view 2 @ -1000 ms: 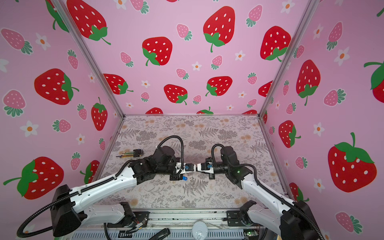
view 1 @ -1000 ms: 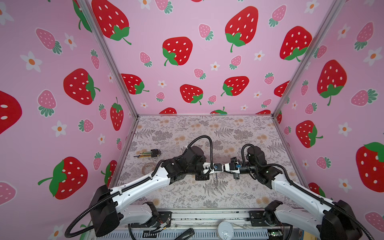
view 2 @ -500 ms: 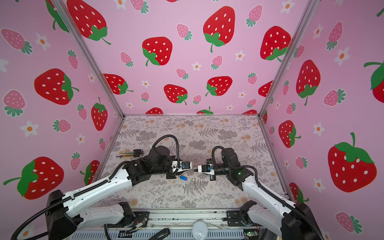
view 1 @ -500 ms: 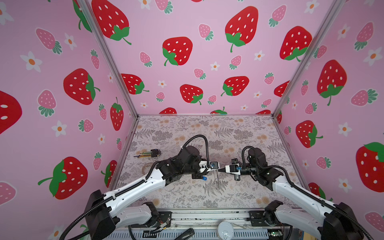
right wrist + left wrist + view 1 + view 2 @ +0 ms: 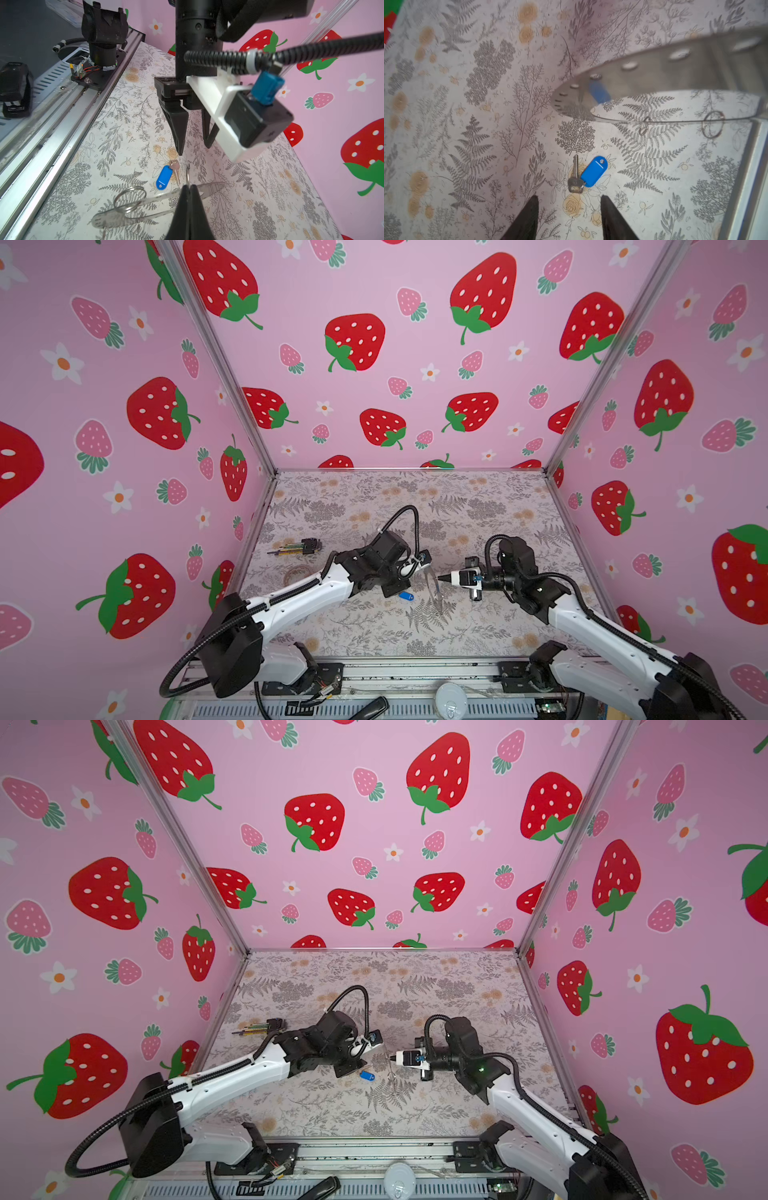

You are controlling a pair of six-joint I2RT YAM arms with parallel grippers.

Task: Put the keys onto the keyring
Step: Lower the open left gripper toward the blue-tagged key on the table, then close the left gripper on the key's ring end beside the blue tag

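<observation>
Task barely begun: the keys (image 5: 593,171) are seen lying flat on the counter (image 5: 467,145), threaded onto nothing, so the whole joining is judged left to do. The left pincer (image 5: 569,199) is parted partway and empty, with the keys just beneath and ahead of its tips. The keyring (image 5: 160,198) is clamped by its band in the tightly closed right pincer (image 5: 189,188), lifted just beside the keys.

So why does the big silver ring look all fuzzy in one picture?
In the left wrist view the keyring sits close to the lens and blurs, while the key on the table is sharp. In the right wrist view the black cable up close is blurred too. Both top views look sharp throughout.
</observation>
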